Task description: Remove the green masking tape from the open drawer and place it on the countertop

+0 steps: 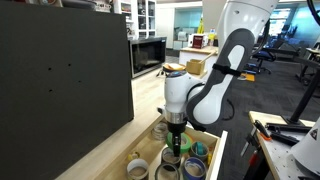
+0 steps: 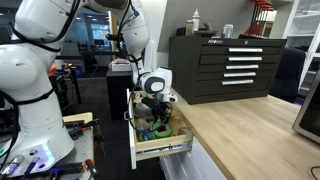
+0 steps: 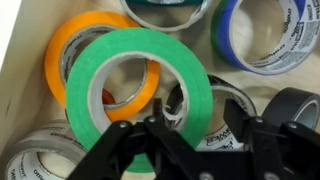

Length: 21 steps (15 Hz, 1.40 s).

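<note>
The green masking tape (image 3: 130, 50) lies in the open drawer (image 2: 160, 150), leaning on an orange roll (image 3: 60, 50), as the wrist view shows. My gripper (image 3: 198, 125) is open and low in the drawer. One finger is inside the green roll and the other outside, so they straddle its near-right wall with gaps on both sides. In both exterior views the gripper (image 1: 175, 133) (image 2: 155, 112) points straight down into the drawer (image 1: 215, 140). The wooden countertop (image 2: 240, 125) runs beside the drawer.
Several other rolls crowd the drawer: a blue one (image 3: 255, 45), a black one (image 3: 295, 105) and a clear one (image 3: 40, 150). A black drawer cabinet (image 2: 225, 65) stands on the countertop. A dark panel (image 1: 60, 70) rises beside the counter.
</note>
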### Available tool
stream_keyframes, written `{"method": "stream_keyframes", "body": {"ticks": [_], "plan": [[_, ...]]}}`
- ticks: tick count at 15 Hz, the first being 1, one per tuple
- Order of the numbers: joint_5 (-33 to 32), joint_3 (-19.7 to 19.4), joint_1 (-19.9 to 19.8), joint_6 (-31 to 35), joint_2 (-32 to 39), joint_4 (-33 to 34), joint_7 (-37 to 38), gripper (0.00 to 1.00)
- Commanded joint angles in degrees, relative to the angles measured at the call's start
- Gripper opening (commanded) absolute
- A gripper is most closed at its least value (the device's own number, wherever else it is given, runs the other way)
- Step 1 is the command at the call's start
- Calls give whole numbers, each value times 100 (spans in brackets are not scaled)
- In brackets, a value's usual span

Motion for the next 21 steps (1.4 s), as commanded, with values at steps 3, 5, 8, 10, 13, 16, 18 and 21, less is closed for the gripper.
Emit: {"method": "stream_keyframes", "body": {"ticks": [3,5,8,10,13,16,18,21], "plan": [[-62,40,-172,234,-66,-86,-135,23],[-50,40,-197,236,-94,-106,-130,10],[33,132,-274,65,-259,-192,-148,11],[68,181,-276,-2,-419,-314,-113,11],[29,162,-183,-70,-754,-549,-25,11],[80,117,-107,-437,-1173,-679,170,11],[105,123,-91,-813,-1470,-713,247,11],[56,87,-28,-1387,-1947,-749,394,11]]}}
